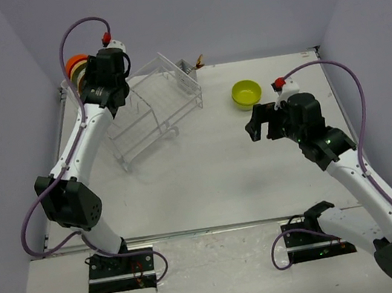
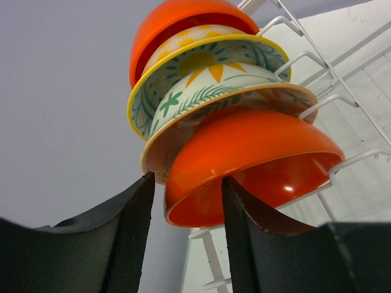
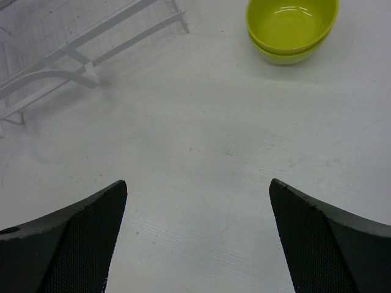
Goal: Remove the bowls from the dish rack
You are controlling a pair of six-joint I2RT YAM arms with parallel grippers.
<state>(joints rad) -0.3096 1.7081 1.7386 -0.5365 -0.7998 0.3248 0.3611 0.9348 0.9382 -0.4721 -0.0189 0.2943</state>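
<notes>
Left fingers parted astride orange bowl rim in dish rack; right fingers spread over table

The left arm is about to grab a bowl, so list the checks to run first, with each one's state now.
1. Left gripper open: ok.
2. Rim of the nearest plain orange-red bowl between its fingers: ok.
3. Fingers touching that rim: cannot tell.
4. That bowl free of the whitish leaf-patterned bowl behind it: cannot tell.
5. Clear-and-white barred dish rack standing on the white table: ok.
6. Right gripper open, empty, apart from the two nested lime-green bowls: ok.
</notes>
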